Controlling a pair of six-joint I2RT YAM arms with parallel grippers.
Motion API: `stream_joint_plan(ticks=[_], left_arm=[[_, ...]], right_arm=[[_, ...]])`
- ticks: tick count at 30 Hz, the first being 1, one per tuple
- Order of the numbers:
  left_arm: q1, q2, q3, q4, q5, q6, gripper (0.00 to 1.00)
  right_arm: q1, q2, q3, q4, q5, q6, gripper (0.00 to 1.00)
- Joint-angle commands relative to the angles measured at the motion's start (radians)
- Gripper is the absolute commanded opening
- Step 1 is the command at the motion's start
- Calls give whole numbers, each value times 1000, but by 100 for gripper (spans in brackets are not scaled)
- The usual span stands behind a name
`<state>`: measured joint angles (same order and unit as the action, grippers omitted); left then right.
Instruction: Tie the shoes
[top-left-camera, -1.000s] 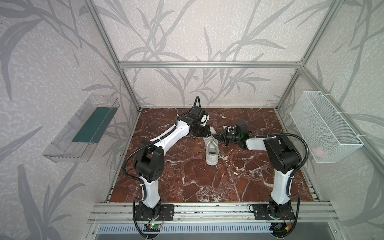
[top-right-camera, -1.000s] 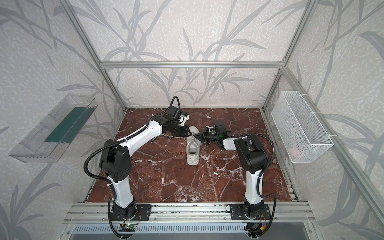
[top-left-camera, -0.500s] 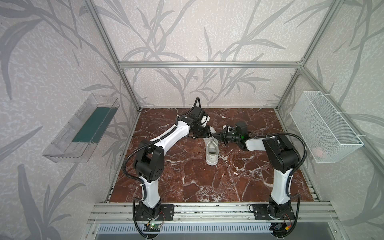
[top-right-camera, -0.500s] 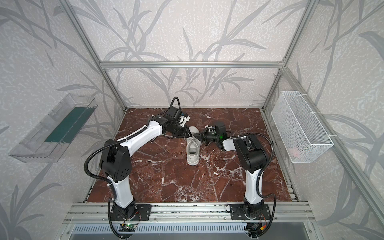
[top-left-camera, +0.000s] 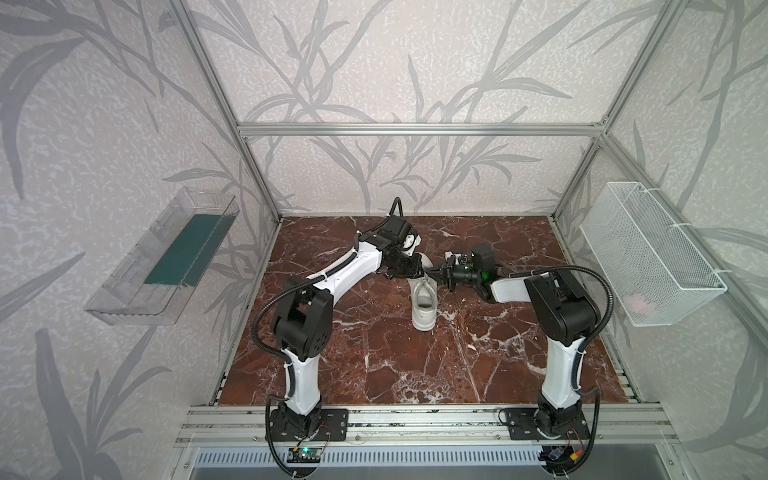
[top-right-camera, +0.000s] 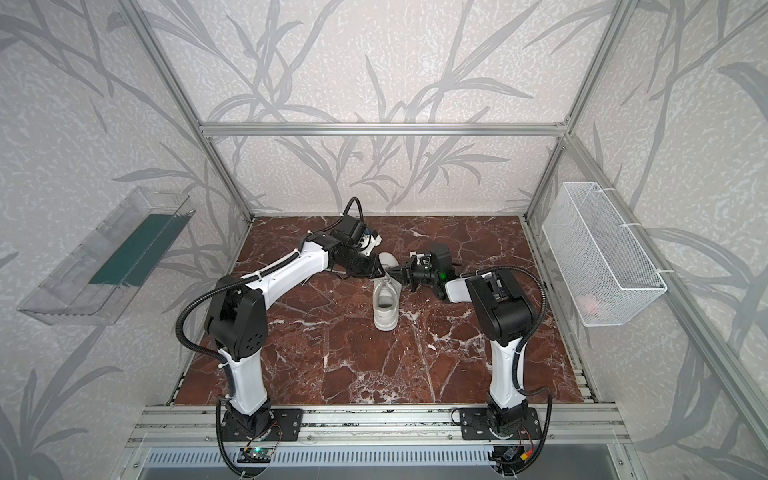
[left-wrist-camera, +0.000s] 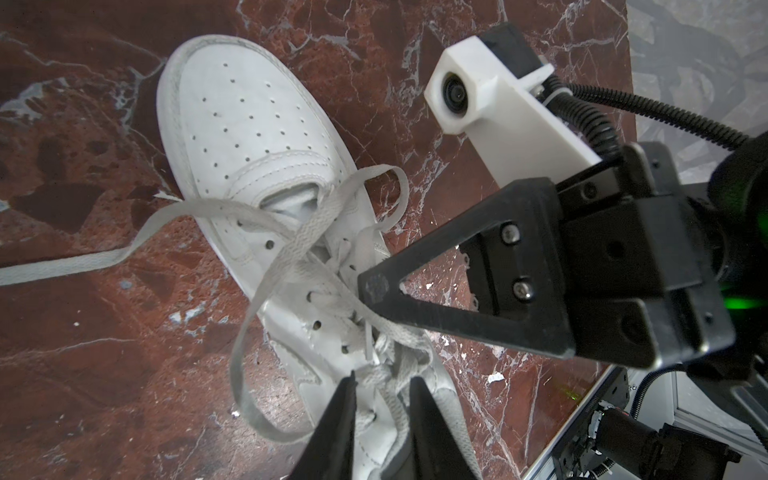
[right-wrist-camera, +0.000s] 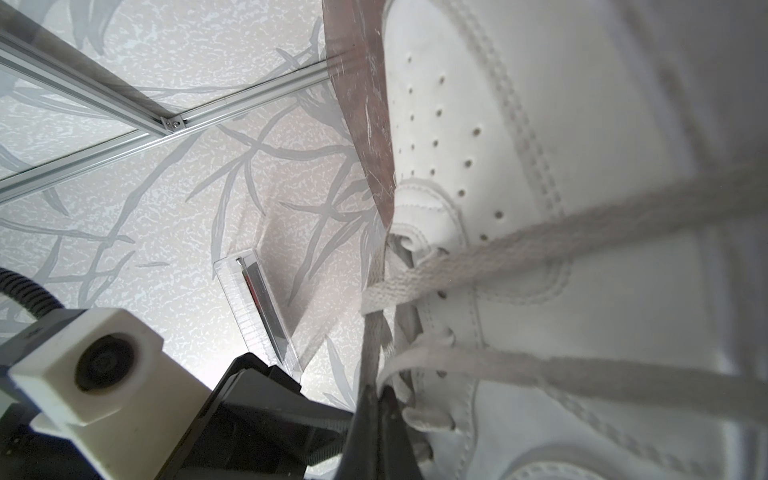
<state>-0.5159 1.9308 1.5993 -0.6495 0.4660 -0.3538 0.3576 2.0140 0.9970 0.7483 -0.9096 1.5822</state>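
- Toward the back middle of the tabletop (top-left-camera: 374, 365), white sneaker (top-left-camera: 424, 303) lies between both arms, toe rearward.
- Left gripper (left-wrist-camera: 384, 378): jaws narrowly parted astride laces (left-wrist-camera: 291, 249); hold unclear.
- Right gripper (right-wrist-camera: 379, 390): jaws pinched tight on one of the laces.

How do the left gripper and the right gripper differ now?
The right gripper is shut on a lace; the left gripper's jaws stand apart, laces between them. The left gripper reaches in from the left in both top views, the right gripper from the right. Both meet over the sneaker.
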Motion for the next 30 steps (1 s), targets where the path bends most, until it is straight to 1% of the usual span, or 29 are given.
stream_joint_plan(ticks=[1, 8, 21, 26, 28, 30], left_arm=[[0, 21, 16, 10, 11, -9, 26], [0, 35, 13, 21, 22, -17, 24], [2, 51, 17, 43, 10, -22, 11], [2, 48, 17, 37, 3, -17, 0], [5, 43, 17, 32, -6, -13, 0], [5, 36, 20, 23, -10, -7, 0]], right_arm=[[6, 4, -8, 41, -17, 5, 0], [7, 6, -15, 77, -19, 29, 0], [9, 1, -30, 84, -20, 24, 0], [9, -1, -35, 88, -20, 23, 0], [9, -3, -37, 90, -22, 23, 0], [8, -6, -39, 91, -21, 24, 3]])
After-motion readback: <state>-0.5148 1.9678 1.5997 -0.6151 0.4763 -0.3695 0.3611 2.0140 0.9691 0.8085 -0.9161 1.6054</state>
